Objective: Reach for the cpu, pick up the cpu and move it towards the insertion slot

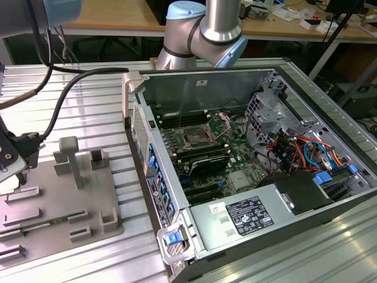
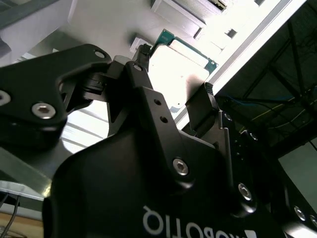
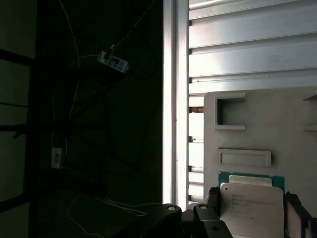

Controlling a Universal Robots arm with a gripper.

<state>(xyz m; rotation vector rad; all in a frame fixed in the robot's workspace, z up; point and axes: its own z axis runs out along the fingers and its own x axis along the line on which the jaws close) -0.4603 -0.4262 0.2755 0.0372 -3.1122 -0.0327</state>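
Second wrist view: the gripper (image 2: 176, 74) holds the cpu (image 2: 184, 63) above the grey fixture (image 2: 99, 25), fingers (image 2: 200, 106) closed on opposite edges.

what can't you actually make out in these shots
cpu, second wrist view: top washed out by glare, part hidden behind the gripper body.
cpu, first wrist view: one end cut off by the picture's edge.
insertion slot, exterior view: contacts too small to see.
arm's end, exterior view: cut off by that view's left edge.
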